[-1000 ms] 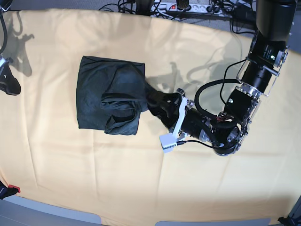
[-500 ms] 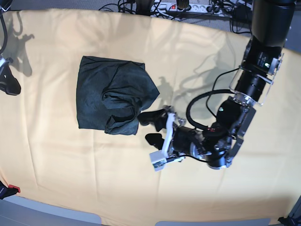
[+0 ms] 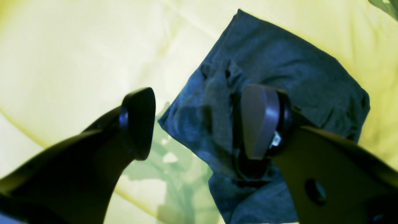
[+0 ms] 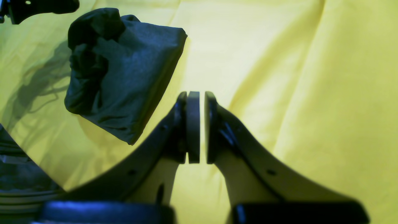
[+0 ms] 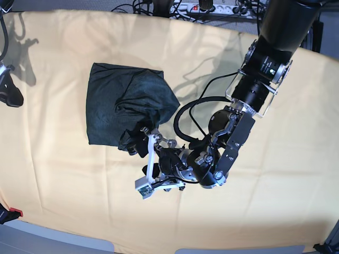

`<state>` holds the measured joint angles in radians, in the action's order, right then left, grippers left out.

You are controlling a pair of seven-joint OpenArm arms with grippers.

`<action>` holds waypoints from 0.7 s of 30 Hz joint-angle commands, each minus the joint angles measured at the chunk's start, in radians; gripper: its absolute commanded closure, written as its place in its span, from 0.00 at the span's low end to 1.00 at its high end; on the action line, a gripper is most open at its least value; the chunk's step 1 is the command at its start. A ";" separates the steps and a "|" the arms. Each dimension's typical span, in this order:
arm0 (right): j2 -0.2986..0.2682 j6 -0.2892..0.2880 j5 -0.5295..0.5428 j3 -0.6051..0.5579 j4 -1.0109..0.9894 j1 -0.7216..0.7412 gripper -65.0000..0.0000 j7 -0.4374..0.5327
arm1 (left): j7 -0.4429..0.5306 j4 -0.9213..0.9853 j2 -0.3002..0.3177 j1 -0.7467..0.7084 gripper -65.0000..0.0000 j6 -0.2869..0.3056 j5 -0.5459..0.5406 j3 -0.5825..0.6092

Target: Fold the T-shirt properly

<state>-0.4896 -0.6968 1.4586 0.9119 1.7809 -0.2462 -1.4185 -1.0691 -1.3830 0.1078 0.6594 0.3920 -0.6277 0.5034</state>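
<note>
The T-shirt (image 5: pixel 122 106) lies as a dark, rumpled, roughly square bundle on the yellow cloth, left of centre. Its lower right part is bunched into loose folds. My left gripper (image 5: pixel 142 154) hangs open just at the bundle's lower right corner, with nothing between its fingers. In the left wrist view the gripper (image 3: pixel 199 124) gapes wide, and the T-shirt (image 3: pixel 279 62) lies beyond and beneath the right-hand finger (image 3: pixel 259 121). My right gripper (image 5: pixel 11 95) rests at the far left edge, away from the shirt. Its wrist view shows the gripper (image 4: pixel 201 127) shut and empty, with the T-shirt (image 4: pixel 124 71) off to the upper left.
A pale yellow-orange cloth (image 5: pixel 254 211) with soft creases covers the whole table. A power strip and cables (image 5: pixel 204 7) run along the back edge. The left arm's bulk (image 5: pixel 238 127) stretches from the back right toward the shirt. A small red piece (image 5: pixel 16 213) sits at the front left corner.
The left gripper let go of the shirt's right fold and opened wide. Its arm swung left and toward the front, ending by the bundle's lower right corner. The right arm stayed still.
</note>
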 commanded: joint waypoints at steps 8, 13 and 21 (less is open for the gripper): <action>-0.023 -0.001 0.025 0.007 0.015 0.014 0.91 0.022 | 0.023 0.035 -0.030 -0.024 0.33 -0.003 0.025 -0.008; -0.023 -0.001 0.025 0.007 0.015 0.014 0.91 0.022 | 0.024 0.037 -0.042 -0.063 0.33 0.060 0.050 -0.008; -0.023 -0.001 0.025 0.007 0.015 0.014 0.91 0.022 | 0.103 0.037 -0.044 -0.087 1.00 -0.023 0.216 -0.008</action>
<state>-0.4896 -0.6968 1.4586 0.9119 1.7809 -0.2375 -1.4185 -0.9871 -1.3331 0.0723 0.5369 0.3695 -0.4110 0.5026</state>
